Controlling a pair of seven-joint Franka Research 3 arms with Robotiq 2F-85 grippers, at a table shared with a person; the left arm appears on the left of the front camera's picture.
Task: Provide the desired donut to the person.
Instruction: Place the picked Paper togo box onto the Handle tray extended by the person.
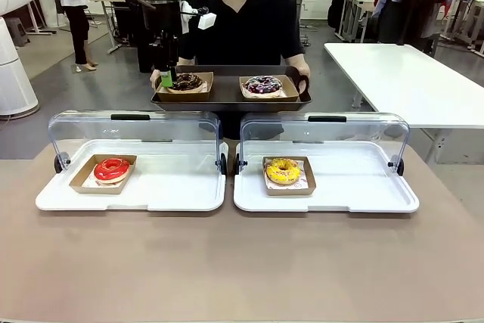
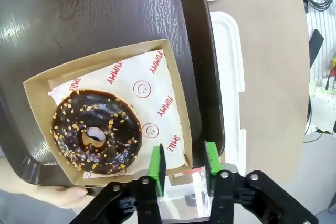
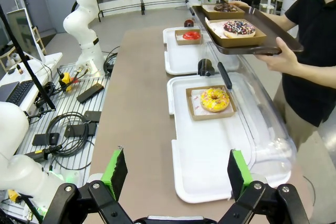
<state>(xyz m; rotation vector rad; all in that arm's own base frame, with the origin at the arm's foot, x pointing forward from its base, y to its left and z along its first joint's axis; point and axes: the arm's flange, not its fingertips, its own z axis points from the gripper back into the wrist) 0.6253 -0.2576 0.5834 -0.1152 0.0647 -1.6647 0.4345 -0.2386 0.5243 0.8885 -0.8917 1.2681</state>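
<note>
Stretching across the brown counter (image 1: 242, 270), I reach toward the person (image 1: 246, 20) in the black shirt at the far side, who holds a dark tray (image 1: 231, 98) above the far edge. Two white display cases (image 1: 132, 194) with raised clear lids sit side by side on the counter; one holds a red donut (image 1: 112, 169), the other a yellow donut (image 1: 283, 171). On the dark tray are two paper boats: a chocolate donut (image 2: 97, 131) with nut crumbs and a sprinkled dark donut (image 1: 263, 85). My left end effector (image 2: 182, 165) is partly open, green pads straddling the boat's wall beside the chocolate donut, not clamped on it. My right end effector (image 3: 173, 174) hangs wide open and empty over the counter's near end.
</note>
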